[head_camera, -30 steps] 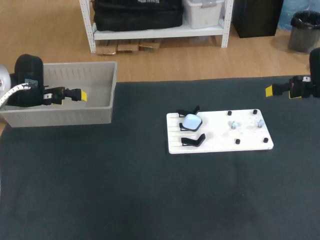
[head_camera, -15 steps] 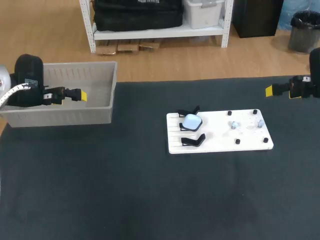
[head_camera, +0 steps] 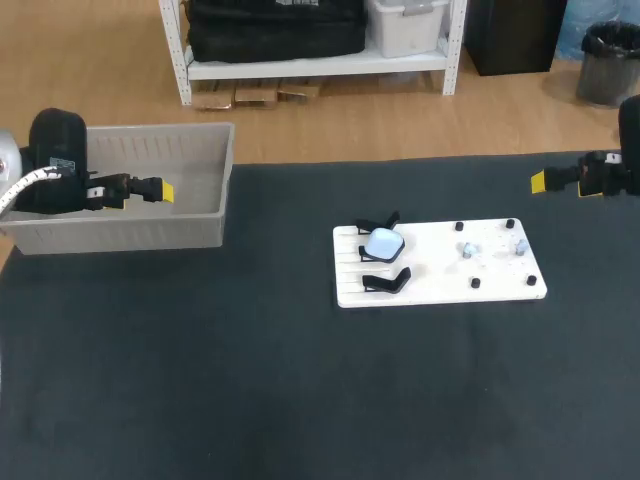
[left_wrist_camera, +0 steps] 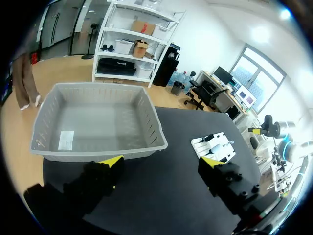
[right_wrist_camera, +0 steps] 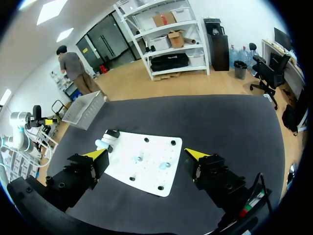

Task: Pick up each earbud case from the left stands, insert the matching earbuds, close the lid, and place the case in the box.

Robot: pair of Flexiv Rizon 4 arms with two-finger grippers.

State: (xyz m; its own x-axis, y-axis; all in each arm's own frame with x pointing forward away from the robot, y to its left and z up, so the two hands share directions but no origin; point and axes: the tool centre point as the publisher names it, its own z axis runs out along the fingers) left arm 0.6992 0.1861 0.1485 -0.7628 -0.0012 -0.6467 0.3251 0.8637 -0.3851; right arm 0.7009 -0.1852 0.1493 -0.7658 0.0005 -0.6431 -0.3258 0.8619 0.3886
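No writing can be read; the sticker (left_wrist_camera: 66, 139) in the grey box (left_wrist_camera: 137, 151) is too small.

L arm (head_camera: 55, 160) comes in at the left edge, wrist tilted down, fingers pointing toward the middle. L gripper (left_wrist_camera: 161, 164): 2 yellow-tipped fingers spread wide. R arm (head_camera: 630, 140) sits at the right edge, wrist also tilted down, fingers pointing inward. R gripper (right_wrist_camera: 146, 155): 2 fingers likewise wide apart. Grippers face each other, well apart.
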